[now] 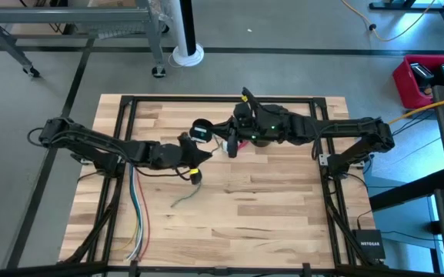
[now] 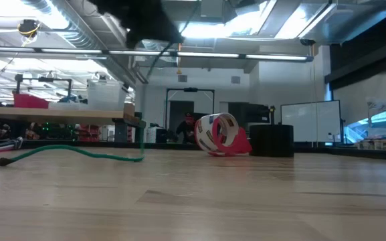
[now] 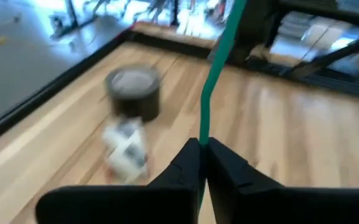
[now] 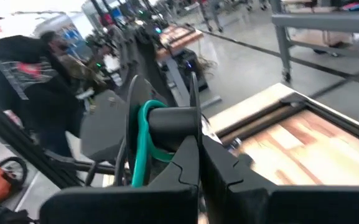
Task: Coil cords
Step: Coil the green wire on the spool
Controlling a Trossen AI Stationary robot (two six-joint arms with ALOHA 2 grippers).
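Note:
The cord is thin and green. One stretch lies slack on the table, its dark free end on the wood. From there it rises to my left gripper, which is shut on it left of the table's middle. The cord runs on to my right gripper, held high at the far middle. That gripper is shut. Right at its tips sits a black round piece with green loops of cord around it. My left gripper pinches a single strand of the cord between its two fingertips, lying across the cord. The strand rises away from the fingers. My right gripper's shut fingertips meet at the black round piece wound with green loops, but the fingers hide the exact place of contact.
A grey tape roll stands on the wood at the far middle, with a roll of white tape in a red dispenser beside it. Long green, yellow, red and white wires trail down the table's left side. A black frame borders the table.

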